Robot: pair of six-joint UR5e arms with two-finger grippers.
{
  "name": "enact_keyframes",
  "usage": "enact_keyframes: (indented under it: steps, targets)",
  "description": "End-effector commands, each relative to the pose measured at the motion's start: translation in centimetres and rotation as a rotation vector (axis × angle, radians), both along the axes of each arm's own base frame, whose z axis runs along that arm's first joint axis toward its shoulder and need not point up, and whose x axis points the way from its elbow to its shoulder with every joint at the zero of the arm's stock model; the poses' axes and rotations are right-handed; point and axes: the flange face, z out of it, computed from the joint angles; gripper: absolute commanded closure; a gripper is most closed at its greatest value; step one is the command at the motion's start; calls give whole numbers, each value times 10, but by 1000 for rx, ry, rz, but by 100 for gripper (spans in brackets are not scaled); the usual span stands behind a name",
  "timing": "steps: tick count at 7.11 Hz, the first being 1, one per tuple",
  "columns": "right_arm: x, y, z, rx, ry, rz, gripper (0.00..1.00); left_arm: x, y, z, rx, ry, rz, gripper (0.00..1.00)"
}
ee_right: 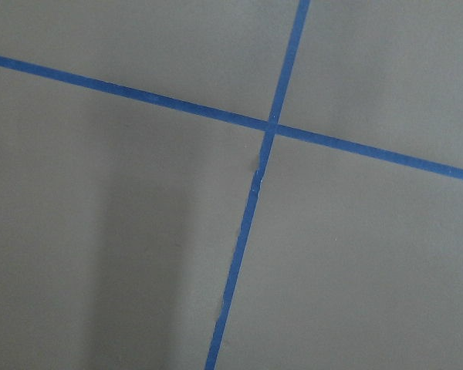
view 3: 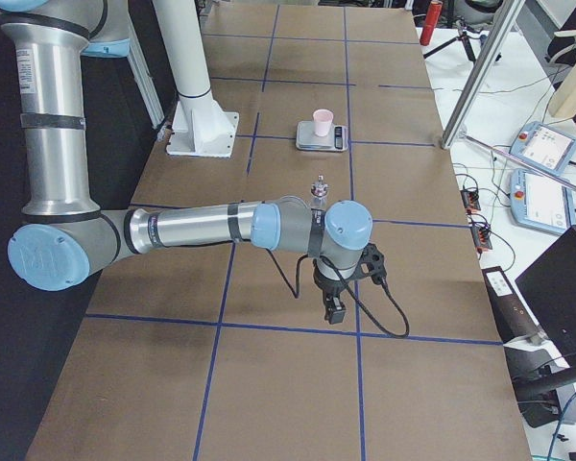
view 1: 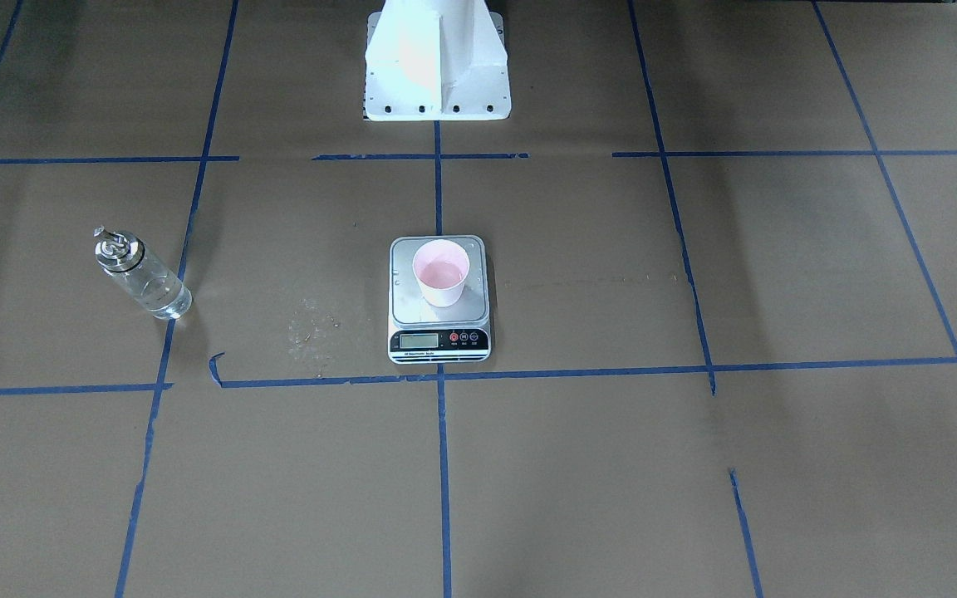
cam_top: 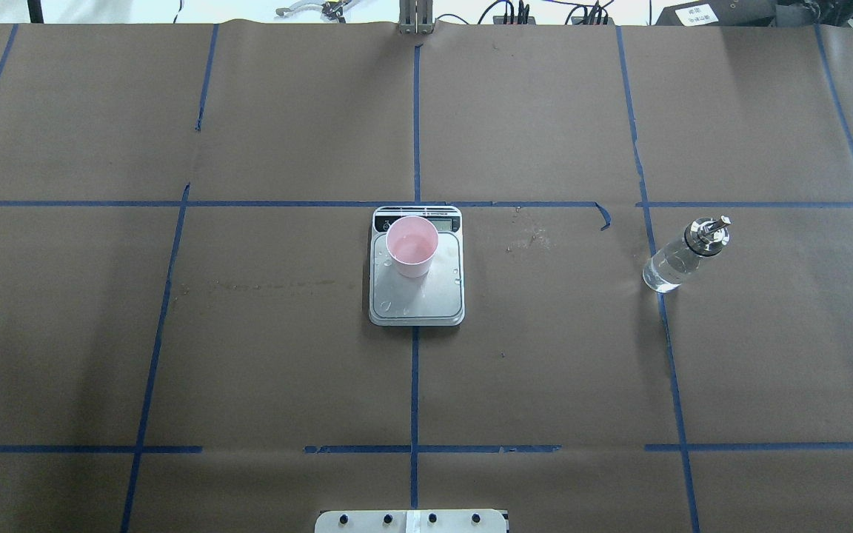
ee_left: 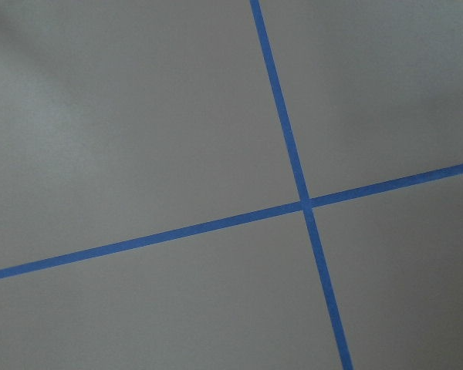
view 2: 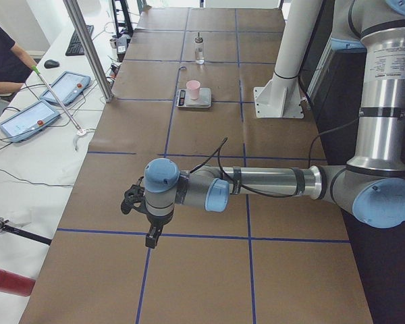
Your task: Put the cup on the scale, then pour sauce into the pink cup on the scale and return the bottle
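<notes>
The pink cup (view 1: 441, 272) stands upright on the silver plate of the scale (view 1: 412, 309) at the table's middle, with some clear sauce in it (cam_top: 412, 244). Water drops lie on the scale (cam_top: 426, 305). The clear bottle (view 1: 142, 278) stands upright by itself on the robot's right side (cam_top: 682, 255), held by nothing. My left gripper (view 2: 150, 233) shows only in the exterior left view, far from the scale, and I cannot tell its state. My right gripper (view 3: 334, 309) shows only in the exterior right view, past the bottle (view 3: 319, 190), and I cannot tell its state.
The white robot pedestal (view 1: 437, 66) stands behind the scale. Blue tape lines (cam_top: 415, 126) grid the brown paper. Wet specks (view 1: 312, 328) mark the paper beside the scale. A side bench with tablets (view 2: 37, 118) and a metal post (view 2: 91, 50) lies across the table.
</notes>
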Motion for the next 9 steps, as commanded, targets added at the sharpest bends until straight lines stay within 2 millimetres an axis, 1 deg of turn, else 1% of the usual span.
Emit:
enact_keyframes:
  steps: [1,2,3,6,7,8,9]
  targets:
    - [-1,-1,24,6,-6,42,0,0,-1,-1,3,-8,2,0]
    - [-1,-4,35,8,-5,123,0,0,-1,1,-4,-7,2,0]
    - [0,-7,34,-3,-6,184,0,0,0,1,-5,-7,2,0]
    - [-2,-7,33,-10,-33,186,0,0,0,3,-15,-6,-3,0]
    - [-2,-7,34,-13,-33,186,0,1,0,5,-41,1,-27,0]
    - [-2,-7,34,-13,-32,186,0,1,-2,1,-105,22,-119,0]
    - [-2,-7,34,-16,-33,187,0,1,-2,1,-115,27,-134,0]
